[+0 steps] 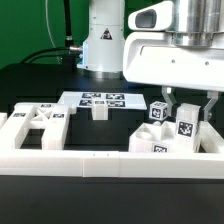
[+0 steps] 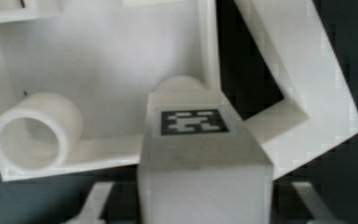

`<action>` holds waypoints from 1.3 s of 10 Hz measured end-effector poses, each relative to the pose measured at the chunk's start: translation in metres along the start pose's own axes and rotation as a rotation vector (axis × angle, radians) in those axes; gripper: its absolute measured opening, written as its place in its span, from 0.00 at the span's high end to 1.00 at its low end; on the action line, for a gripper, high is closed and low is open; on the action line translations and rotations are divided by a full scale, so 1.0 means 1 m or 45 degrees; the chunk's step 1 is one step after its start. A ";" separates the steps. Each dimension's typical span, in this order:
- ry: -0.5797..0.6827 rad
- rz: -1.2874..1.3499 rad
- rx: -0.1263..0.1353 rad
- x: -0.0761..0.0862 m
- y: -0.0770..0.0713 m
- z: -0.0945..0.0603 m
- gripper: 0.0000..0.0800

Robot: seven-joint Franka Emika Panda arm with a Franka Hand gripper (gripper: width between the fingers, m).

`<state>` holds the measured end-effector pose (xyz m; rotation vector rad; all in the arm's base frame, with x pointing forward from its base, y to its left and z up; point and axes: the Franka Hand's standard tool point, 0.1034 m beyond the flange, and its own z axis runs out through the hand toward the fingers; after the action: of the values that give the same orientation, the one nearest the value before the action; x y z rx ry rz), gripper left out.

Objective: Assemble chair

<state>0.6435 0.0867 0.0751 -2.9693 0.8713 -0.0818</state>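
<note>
Placing step: the pincer grips a chair post, exterior view's right of the marker board; next move likely requires letting go.

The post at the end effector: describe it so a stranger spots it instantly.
Follow the white arm on the exterior view's right down to the end effector. The post sits in its grip, tag towards the camera; unlike the neighbouring tagged parts, it alone is held.
</note>
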 end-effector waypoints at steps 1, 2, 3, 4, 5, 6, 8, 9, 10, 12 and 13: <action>0.000 0.000 0.000 0.000 0.000 0.000 0.62; 0.000 -0.003 0.002 0.000 -0.001 0.000 0.62; 0.006 -0.024 0.012 0.000 -0.003 -0.006 0.41; 0.020 -0.074 0.029 -0.004 0.001 -0.017 0.41; 0.022 -0.135 0.033 -0.013 0.015 -0.031 0.23; 0.015 -0.182 0.028 -0.020 0.032 -0.040 0.20; 0.017 -0.203 0.016 -0.027 0.053 -0.039 0.19; 0.020 -0.206 0.019 -0.026 0.049 -0.038 0.19; 0.019 -0.206 0.019 -0.027 0.049 -0.038 0.19; 0.018 -0.206 0.018 -0.027 0.050 -0.038 0.19; 0.018 -0.207 0.018 -0.027 0.050 -0.037 0.19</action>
<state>0.5917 0.0584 0.1083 -3.0241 0.6266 -0.1143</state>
